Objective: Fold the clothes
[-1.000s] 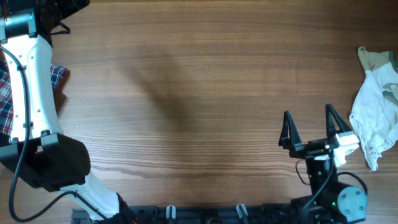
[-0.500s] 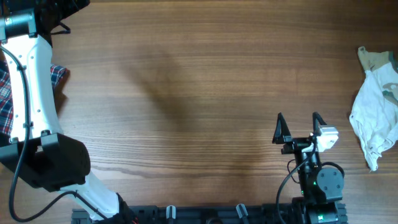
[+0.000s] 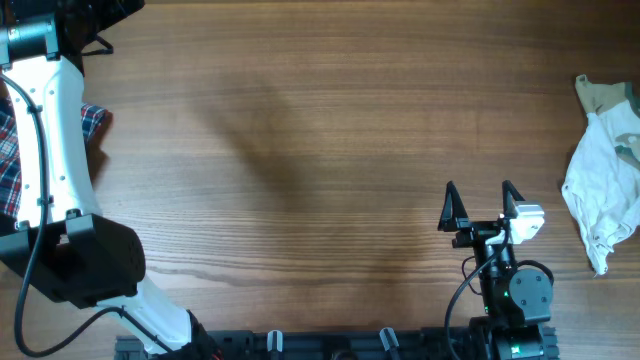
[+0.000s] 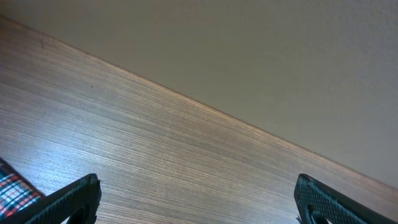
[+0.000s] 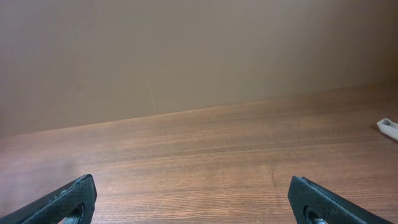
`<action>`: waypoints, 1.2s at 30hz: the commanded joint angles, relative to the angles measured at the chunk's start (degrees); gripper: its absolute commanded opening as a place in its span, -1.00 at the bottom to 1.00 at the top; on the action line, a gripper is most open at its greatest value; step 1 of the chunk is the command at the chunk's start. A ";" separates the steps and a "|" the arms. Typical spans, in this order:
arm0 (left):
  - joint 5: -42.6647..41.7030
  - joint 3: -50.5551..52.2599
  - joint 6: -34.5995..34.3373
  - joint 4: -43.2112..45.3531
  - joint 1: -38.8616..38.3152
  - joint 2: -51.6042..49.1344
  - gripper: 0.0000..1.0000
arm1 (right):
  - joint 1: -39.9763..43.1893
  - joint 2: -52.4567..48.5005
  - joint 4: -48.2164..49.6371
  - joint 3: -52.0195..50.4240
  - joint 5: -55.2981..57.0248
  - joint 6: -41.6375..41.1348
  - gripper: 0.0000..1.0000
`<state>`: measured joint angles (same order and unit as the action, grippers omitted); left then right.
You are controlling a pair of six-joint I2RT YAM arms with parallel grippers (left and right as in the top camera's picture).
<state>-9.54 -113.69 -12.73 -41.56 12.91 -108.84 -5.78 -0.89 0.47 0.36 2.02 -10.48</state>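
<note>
Pointing forward over the table [image 3: 300, 150], the right claw [image 3: 479, 195] spreads wide.

1. This looks like a robotics lab bench. Behind the right pincer [image 3: 480, 192], a black mounting rail [image 3: 330, 345] runs along the near edge, with a loose cable [image 3: 458, 292] and a lit green lamp [image 3: 514, 294] close by.
2. Ahead of that pincer, the wood-grain worktop [image 3: 300, 120] ends at a plain beige wall [image 5: 186, 50].
</note>
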 commanded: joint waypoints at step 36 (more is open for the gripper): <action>0.98 73.77 -0.15 19.26 -12.07 51.47 0.99 | 0.22 0.31 0.24 -0.07 0.59 -0.61 1.00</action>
<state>-8.23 -49.54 -12.73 -28.99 1.37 -61.73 -5.78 -0.89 0.45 0.36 2.02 -10.48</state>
